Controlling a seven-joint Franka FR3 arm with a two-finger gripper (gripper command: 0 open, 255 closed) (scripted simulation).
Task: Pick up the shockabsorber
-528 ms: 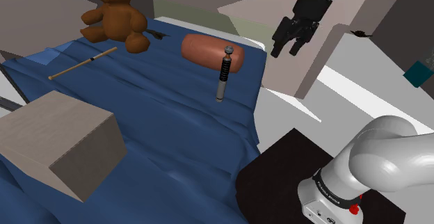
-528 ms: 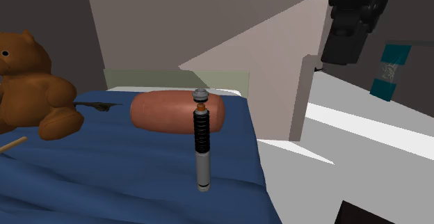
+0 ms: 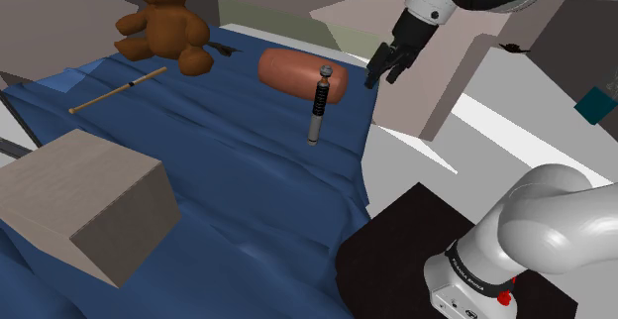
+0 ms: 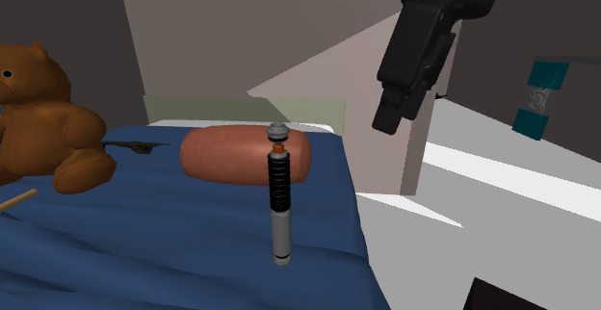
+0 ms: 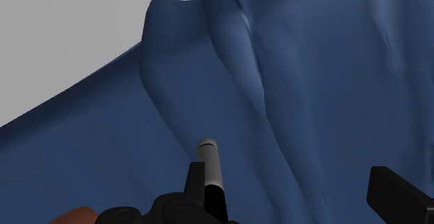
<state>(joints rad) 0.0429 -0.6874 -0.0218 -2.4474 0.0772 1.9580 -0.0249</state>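
blue bed [image 3: 248, 198], its top rumpled into soft folds. a reddish bolster [image 3: 292, 72] lies across the far end. the shockabsorber [image 3: 316, 109] stands upright on the bed near its edge. its ringed head end is up, in front of the bolster, with a black coil spring on that half and a plain grey tube on the other. the claw [image 3: 382, 77] hangs above the bed's edge, to one side of the head end, fingers apart, gripping nothing.

judgement: stiff, dense for its size, round, likely to roll; the smooth tube may slip. best hold is across the grey tube just below the spring. the bed will give under pressure.
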